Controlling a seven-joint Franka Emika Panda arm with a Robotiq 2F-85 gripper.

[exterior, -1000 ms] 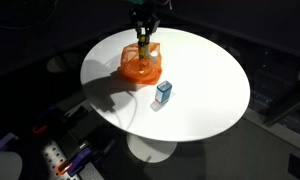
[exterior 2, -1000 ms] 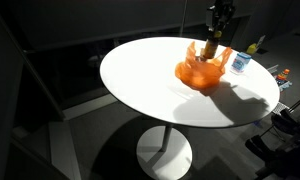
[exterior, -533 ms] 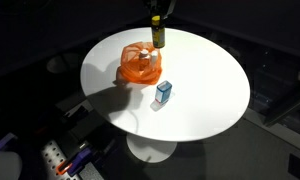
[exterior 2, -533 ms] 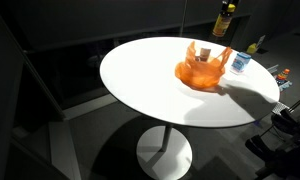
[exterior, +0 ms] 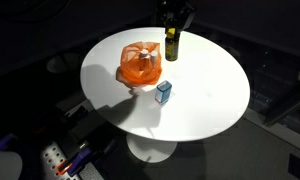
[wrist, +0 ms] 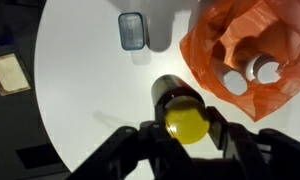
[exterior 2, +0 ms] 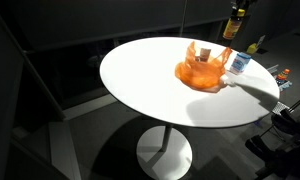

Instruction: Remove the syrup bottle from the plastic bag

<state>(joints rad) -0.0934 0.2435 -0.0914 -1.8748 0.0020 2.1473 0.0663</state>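
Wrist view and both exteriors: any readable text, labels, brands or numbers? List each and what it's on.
No text is legible in any view.
syrup bottle, held in the gripper: label too small and blurred; the wrist view shows mostly its yellow cap.
small blue box: face blurred, unreadable.
orange plastic bag: no print seen.
white caps inside the bag: blank.

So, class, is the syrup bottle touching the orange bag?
Apart. In an exterior view the bottle hangs in the air, with dark background showing between it and the bag.
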